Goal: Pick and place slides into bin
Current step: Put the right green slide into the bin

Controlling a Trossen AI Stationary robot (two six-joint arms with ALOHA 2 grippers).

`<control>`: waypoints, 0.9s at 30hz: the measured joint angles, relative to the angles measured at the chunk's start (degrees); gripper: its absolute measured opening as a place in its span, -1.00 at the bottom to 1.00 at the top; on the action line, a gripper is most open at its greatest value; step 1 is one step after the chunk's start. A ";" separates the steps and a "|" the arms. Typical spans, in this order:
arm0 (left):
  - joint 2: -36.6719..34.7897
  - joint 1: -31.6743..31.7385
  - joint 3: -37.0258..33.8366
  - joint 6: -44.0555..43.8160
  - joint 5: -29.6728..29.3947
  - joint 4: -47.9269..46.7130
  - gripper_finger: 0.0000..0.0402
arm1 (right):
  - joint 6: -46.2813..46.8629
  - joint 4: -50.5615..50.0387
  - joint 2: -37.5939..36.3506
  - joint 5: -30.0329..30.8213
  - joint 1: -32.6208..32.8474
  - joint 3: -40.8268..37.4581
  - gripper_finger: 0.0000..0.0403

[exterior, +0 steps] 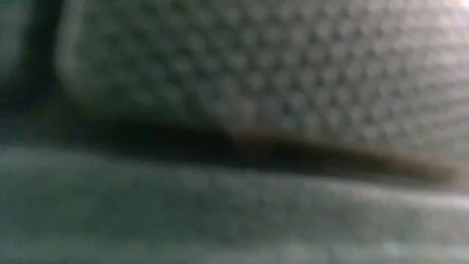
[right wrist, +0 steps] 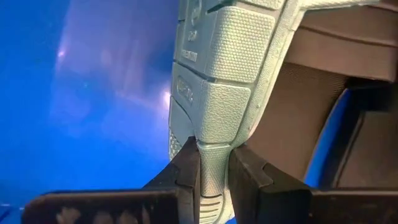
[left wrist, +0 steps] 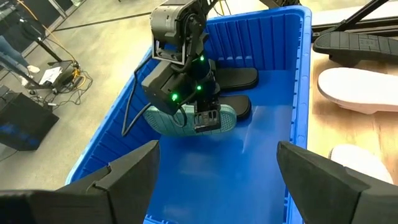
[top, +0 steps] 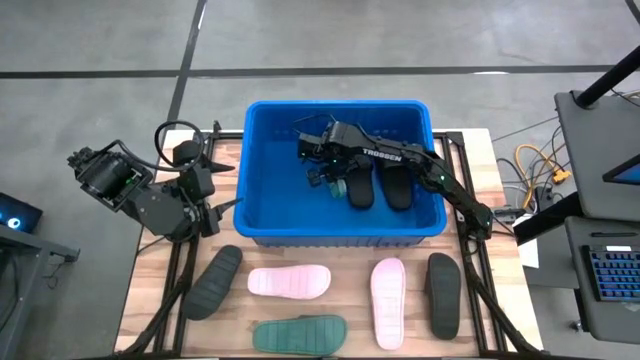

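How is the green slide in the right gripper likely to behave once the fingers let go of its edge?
Pinched by one thin edge, the green slide keeps its shape, so probably fairly stiff and light. Released by the right gripper, it would likely drop flat inside the bin without rolling.

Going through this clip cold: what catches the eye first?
The large bright blue plastic bin at the table's middle, with the right gripper inside it, shut on a pale green rubber slide beside two black slides. Five more slides line the table's front edge, two of them pale pink.
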 joint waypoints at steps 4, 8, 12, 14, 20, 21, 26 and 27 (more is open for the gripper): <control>-0.04 -0.01 0.00 0.00 0.00 -0.03 0.52 | 0.08 -1.03 0.00 0.36 0.95 0.00 -0.79; -0.04 -0.01 0.00 0.00 0.02 -0.05 0.52 | 1.45 -1.02 0.00 0.19 1.95 0.00 -0.79; -0.07 -0.01 -0.02 0.02 0.02 -0.04 0.52 | 1.55 -0.68 0.00 1.12 2.19 -0.02 -0.79; -0.07 -0.01 -0.02 0.02 0.04 -0.03 0.52 | 1.57 -0.39 0.00 1.60 1.95 -0.02 -0.79; -0.07 -0.01 -0.02 0.02 0.44 -0.03 0.52 | 1.57 0.05 0.26 2.46 1.44 -0.13 -0.80; -0.07 -0.01 -0.02 0.02 0.44 -0.05 0.52 | 1.52 0.04 0.36 2.37 1.33 -0.13 -0.80; -0.07 -0.01 -0.04 0.00 0.65 -0.03 0.52 | 0.52 1.06 1.60 1.10 1.02 -0.35 -0.80; -0.07 -0.01 -0.04 -0.02 0.66 -0.04 0.52 | 0.31 1.26 1.79 0.95 1.02 -0.46 -0.80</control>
